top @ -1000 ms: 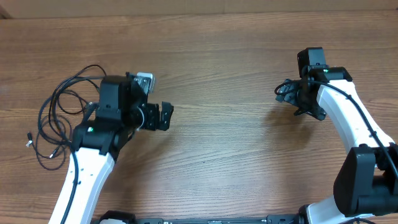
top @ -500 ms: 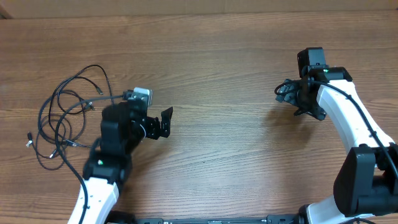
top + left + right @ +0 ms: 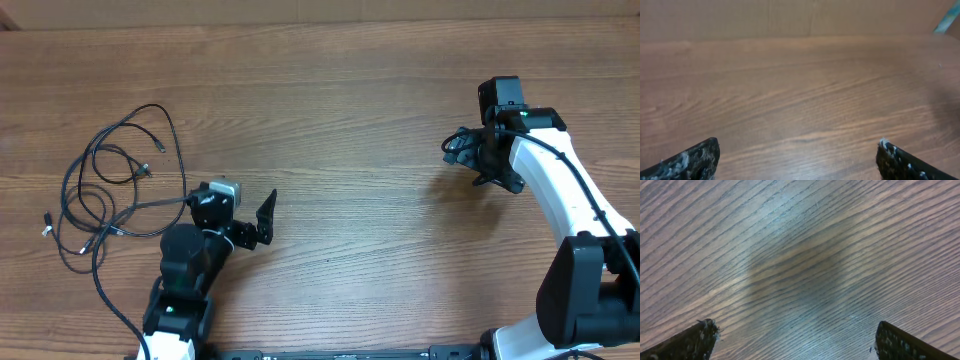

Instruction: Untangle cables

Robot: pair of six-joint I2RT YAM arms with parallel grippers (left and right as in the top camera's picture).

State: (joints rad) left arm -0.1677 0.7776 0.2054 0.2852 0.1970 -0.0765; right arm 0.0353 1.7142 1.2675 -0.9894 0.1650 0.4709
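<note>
From overhead, the cables lie in a loose tangle on the left part of the table, near the left gripper. The right gripper hovers well apart. The left wrist view shows its jaws spread wide over bare wood, gripping nothing, and the right wrist view shows the same. Untangling looks unstarted, and the left gripper is drawing back toward its base.

No text, label, brand, number or sign can be read in any of the three views.
</note>
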